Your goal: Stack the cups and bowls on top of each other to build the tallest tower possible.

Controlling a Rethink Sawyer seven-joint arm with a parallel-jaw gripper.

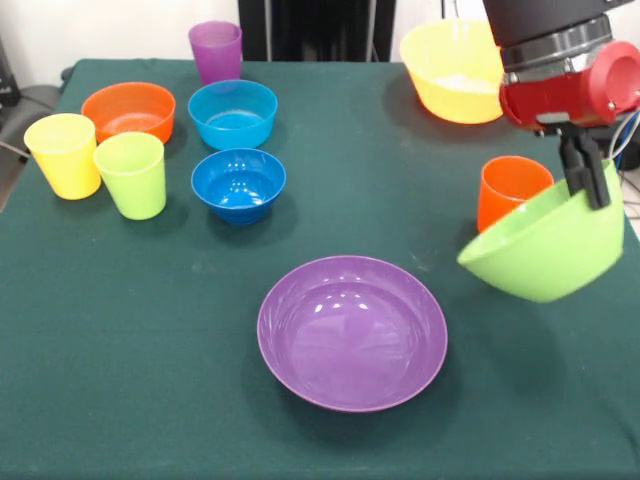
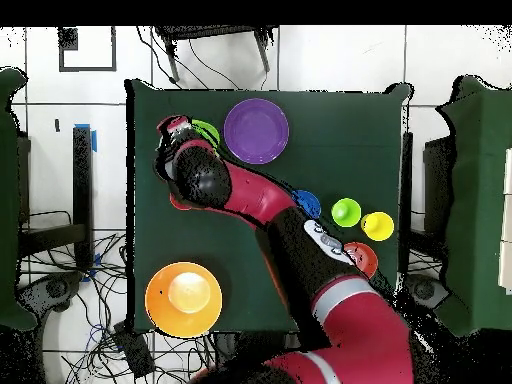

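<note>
My gripper (image 1: 590,185) is shut on the rim of the medium lime green bowl (image 1: 545,245) and holds it tilted above the table at the right. The orange-red cup (image 1: 508,188) stands just behind the bowl. The wide purple bowl (image 1: 352,330) lies in the middle front. The very large yellow-orange bowl (image 1: 455,70) is at the far right. These stand apart; nothing is stacked. In the overhead view the green bowl (image 2: 208,130) shows beside the purple bowl (image 2: 256,130), under my gripper (image 2: 180,130).
At the left stand the dark blue bowl (image 1: 238,185), light blue bowl (image 1: 232,113), small orange bowl (image 1: 128,110), purple cup (image 1: 215,50), yellow cup (image 1: 63,155) and lime green cup (image 1: 131,175). The table's right edge is near the held bowl.
</note>
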